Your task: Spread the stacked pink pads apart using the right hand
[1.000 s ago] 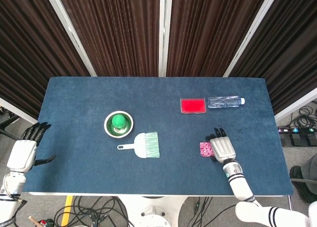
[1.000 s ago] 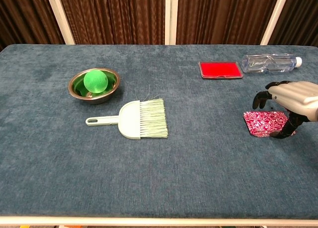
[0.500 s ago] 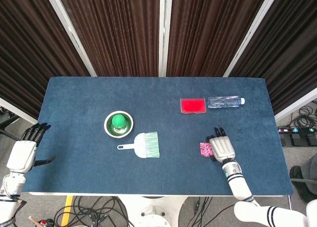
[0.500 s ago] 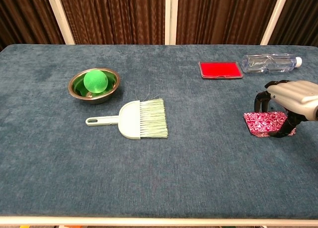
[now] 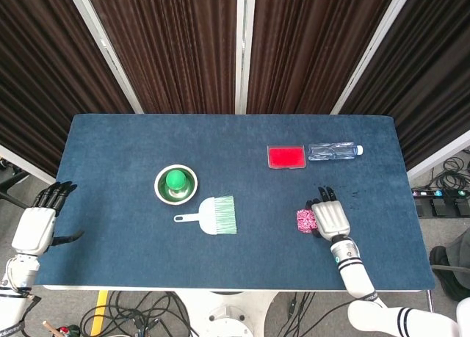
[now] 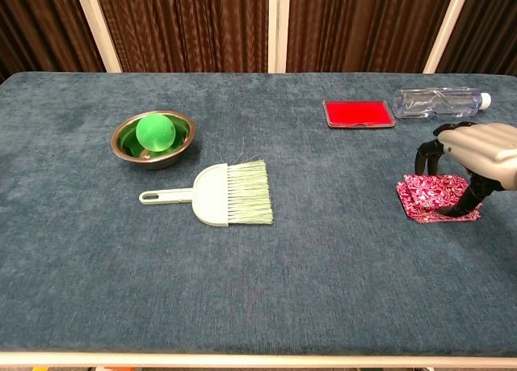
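The stacked pink patterned pads (image 5: 304, 220) (image 6: 429, 200) lie on the blue table toward its right front. My right hand (image 5: 330, 218) (image 6: 477, 149) arches over their right side. Its fingertips (image 6: 422, 166) come down at the stack's back edge and its thumb (image 6: 468, 204) touches the top pad near the front right. The top pad is gripped and starting to lift off the stack. Whether the layers have slid apart I cannot tell. My left hand (image 5: 34, 227) hangs off the table's left edge with fingers extended and holds nothing; only the head view shows it.
A red flat case (image 6: 358, 113) and a clear plastic bottle (image 6: 440, 103) lie behind the pads. A pale green hand brush (image 6: 220, 195) sits mid-table, and a steel bowl (image 6: 153, 149) with a green ball (image 6: 154, 132) lies left of it. The table's right edge (image 5: 411, 205) is close to my right hand.
My right hand has stayed almost in place over the pads, with the thumb now resting on the top pad. The stack has barely moved. The left hand is still.
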